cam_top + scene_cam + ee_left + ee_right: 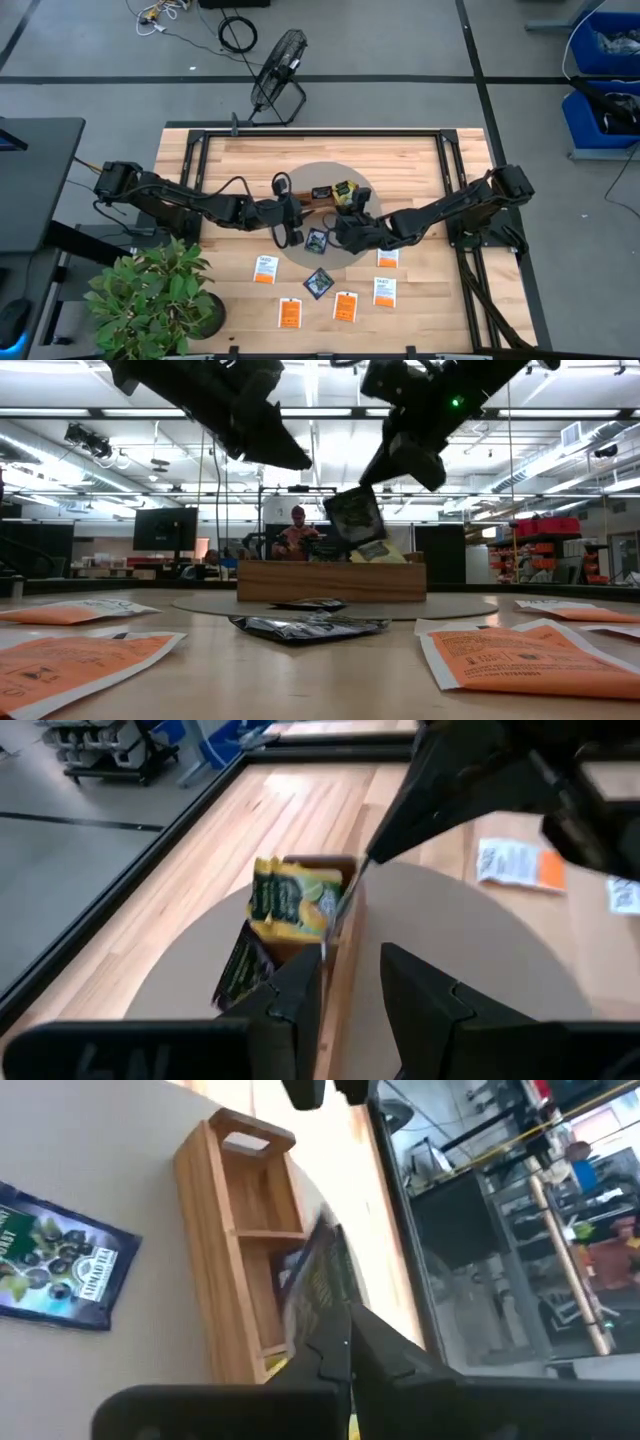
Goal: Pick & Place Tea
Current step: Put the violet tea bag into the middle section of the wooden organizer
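- Wooden bench (420,160) carries a round grey mat (300,180) with a compartmented wooden tray (250,1240) on it, so packets get filed there.
- Right gripper (335,1345) is pinched together on a dark tea packet (355,515), held edge-down just above the tray, likely to slot it in.
- Left gripper (350,985), fingers apart, waits beside the tray.
- A yellow-green packet (290,900) stands in the tray; orange packets (345,305) lie nearer the front edge.

The high view looks straight down on the whole tabletop (400,160); the low view sits at its surface, facing level across to the room. Each wrist view peers close past its own arm's fingers — all four share the wooden tray (322,193) on the round mat (300,175)
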